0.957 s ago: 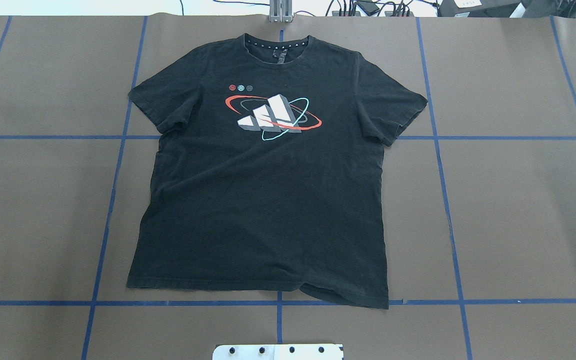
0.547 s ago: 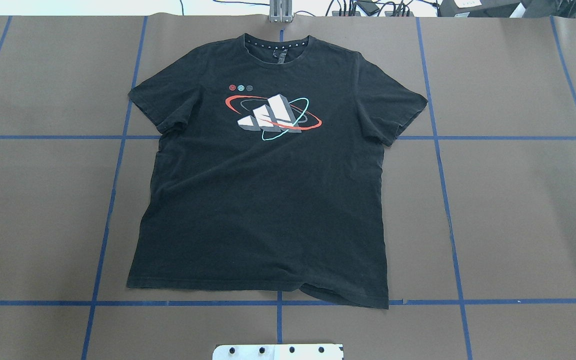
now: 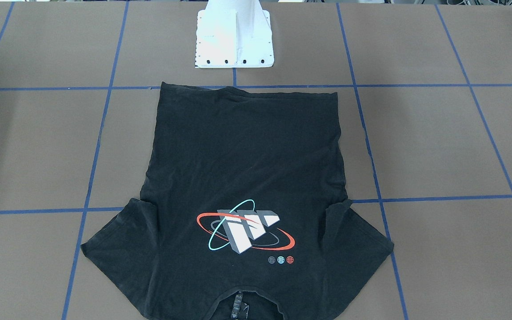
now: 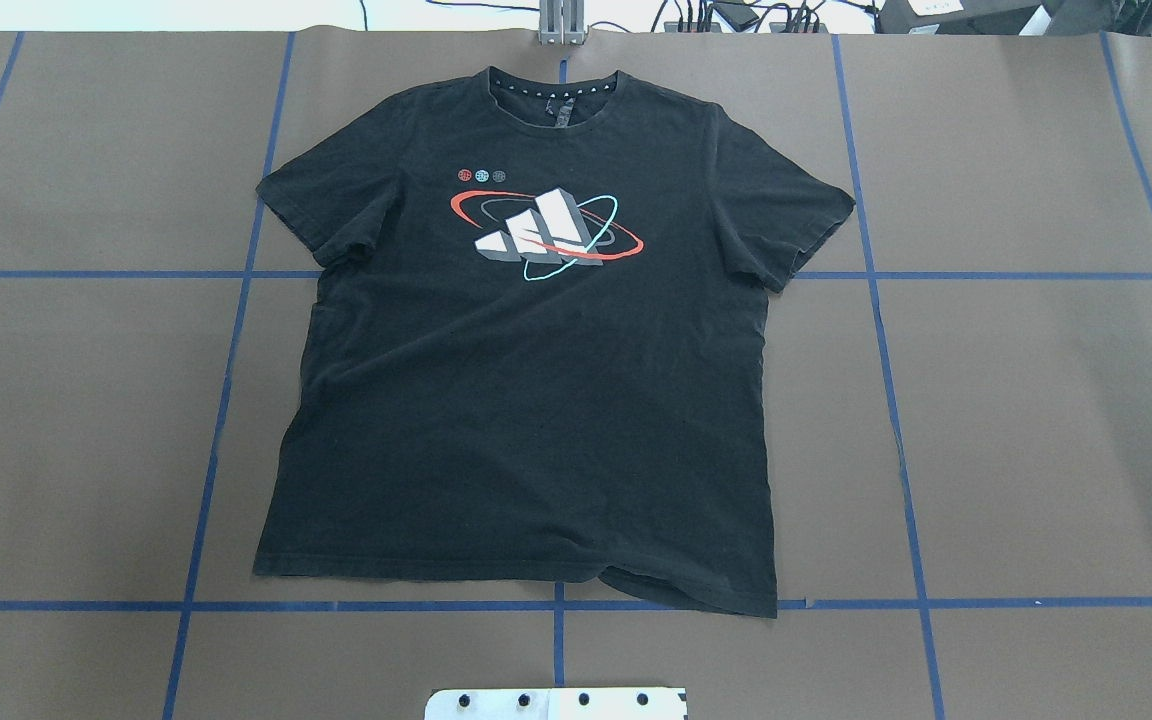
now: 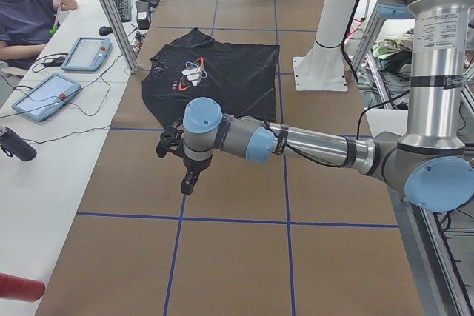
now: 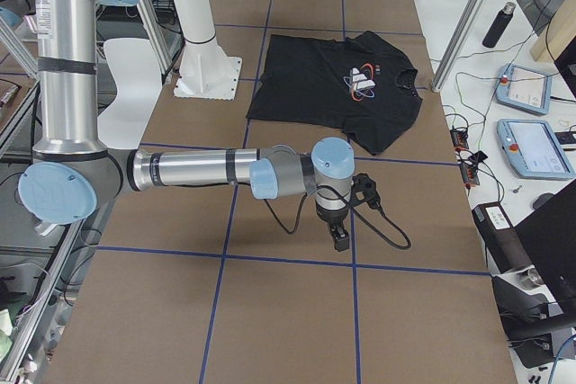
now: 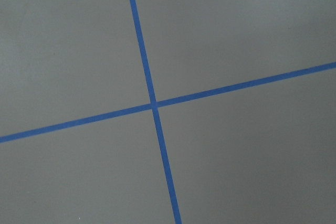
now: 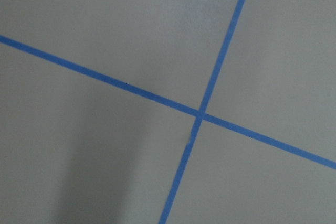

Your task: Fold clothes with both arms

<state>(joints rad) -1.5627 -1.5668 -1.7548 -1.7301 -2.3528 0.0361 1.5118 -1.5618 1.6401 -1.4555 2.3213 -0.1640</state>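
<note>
No movement is noted: T-shirt (image 4: 526, 400) remains flat. Left arm (image 5: 311, 146) and right arm (image 6: 198, 170) are held outstretched, level, left gripper (image 5: 189, 184) and right gripper (image 6: 340, 239) pointed down; finger opening cannot be told.

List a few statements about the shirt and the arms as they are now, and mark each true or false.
The T-shirt lies spread flat, print up. True.
Its collar points toward the robot's base. False: the hem lies nearest the white pedestal.
A tool grips a sleeve. False: the left tool and right tool hang over bare table, apart from the shirt.
The overhead view shows neither tool. True.
</note>
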